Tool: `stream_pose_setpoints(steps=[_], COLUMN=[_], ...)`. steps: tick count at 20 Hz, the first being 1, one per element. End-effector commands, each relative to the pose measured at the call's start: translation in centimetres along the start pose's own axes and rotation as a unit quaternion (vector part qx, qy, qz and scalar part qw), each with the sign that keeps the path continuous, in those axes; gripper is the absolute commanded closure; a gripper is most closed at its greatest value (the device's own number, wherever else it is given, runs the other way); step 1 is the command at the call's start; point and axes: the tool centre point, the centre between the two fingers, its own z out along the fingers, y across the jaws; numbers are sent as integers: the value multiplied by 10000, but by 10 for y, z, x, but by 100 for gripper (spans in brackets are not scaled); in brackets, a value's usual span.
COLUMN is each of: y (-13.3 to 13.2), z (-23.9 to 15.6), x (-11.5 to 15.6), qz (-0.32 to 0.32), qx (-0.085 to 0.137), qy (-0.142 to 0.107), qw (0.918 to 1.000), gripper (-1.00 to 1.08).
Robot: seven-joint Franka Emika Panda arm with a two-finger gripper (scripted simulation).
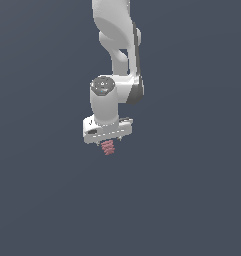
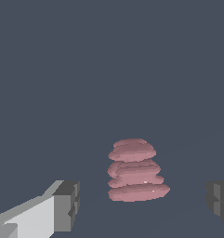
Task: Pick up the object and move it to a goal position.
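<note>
The object [image 1: 108, 147] is a tiny pinkish-red ridged block that looks like a stack of flat lumps. In the exterior view it shows just under the white gripper [image 1: 108, 142], which points down over it. In the wrist view the object [image 2: 135, 170] stands between the two grey fingertips, one [image 2: 67, 206] on one side and the other [image 2: 219, 201] on the opposite side. Both fingertips stand well apart from it, with a gap on each side. The gripper [image 2: 142, 205] is open and holds nothing.
The white arm [image 1: 117, 45] comes down from above in the exterior view. All around is a plain dark grey-blue surface [image 1: 192, 200] with no other objects in view.
</note>
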Motion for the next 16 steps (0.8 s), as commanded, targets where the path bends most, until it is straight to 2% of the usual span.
stream_pose_setpoints(steps=[1, 16], y=[3, 7], z=[8, 28], x=[-4, -11], qz=[-163, -374], qx=[8, 24], qy=[-12, -35], qw=[9999, 9993], gripper=[-92, -92])
